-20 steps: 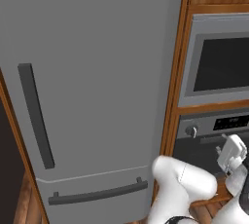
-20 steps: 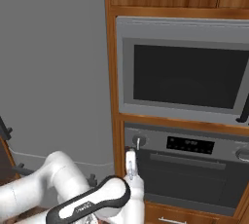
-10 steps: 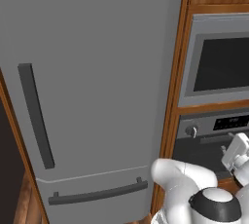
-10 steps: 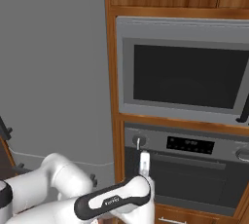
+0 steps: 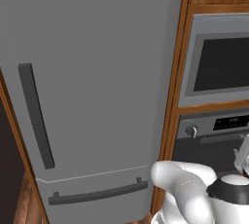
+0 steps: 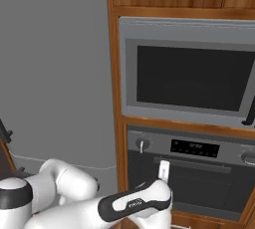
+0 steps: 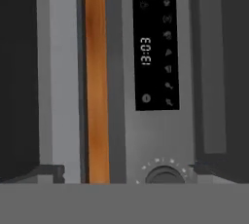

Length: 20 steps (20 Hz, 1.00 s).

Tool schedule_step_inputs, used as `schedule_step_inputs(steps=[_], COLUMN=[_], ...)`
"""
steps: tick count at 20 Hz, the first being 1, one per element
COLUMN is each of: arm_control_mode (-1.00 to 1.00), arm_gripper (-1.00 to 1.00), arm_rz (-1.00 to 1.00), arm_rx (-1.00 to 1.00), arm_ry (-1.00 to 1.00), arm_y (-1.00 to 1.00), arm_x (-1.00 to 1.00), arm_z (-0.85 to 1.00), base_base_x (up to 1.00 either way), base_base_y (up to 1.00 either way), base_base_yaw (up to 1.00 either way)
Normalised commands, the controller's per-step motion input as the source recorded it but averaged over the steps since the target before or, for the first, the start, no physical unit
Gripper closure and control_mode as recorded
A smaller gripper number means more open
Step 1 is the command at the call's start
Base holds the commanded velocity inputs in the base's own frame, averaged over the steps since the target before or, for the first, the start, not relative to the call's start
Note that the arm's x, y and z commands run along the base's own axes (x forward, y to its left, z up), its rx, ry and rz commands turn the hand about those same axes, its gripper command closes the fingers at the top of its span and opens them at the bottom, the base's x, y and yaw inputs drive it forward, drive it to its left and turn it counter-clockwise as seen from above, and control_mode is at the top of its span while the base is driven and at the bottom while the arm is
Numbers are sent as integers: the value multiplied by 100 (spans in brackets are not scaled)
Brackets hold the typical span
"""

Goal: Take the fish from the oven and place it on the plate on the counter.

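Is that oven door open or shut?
Shut: the oven door sits flush below its display, handle against the front.

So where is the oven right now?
The built-in steel-grey oven sits low in the wooden cabinet, directly below the grey dark-windowed microwave, right of the big grey fridge.

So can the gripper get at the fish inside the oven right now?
Probably not yet. The oven door looks shut, so it stands between the gripper and anything inside. The gripper is in front of the door near its handle, so opening it comes first.
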Motion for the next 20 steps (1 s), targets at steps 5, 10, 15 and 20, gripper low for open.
schedule_step_inputs(steps=[5,10,15,20], arm_control_mode=[-100,-100,-100,-100], arm_gripper=[-100,-100,-100,-100], arm_rz=[0,0,1,7], arm_rx=[0,0,0,0], arm_ry=[17,16,4,-1], arm_y=[-37,-30,-26,-5], arm_x=[0,0,-3,0], arm_z=[-19,-8,-6,-1], base_base_x=[0,0,0,0], base_base_y=[0,0,0,0], base_base_yaw=[0,0,0,0])
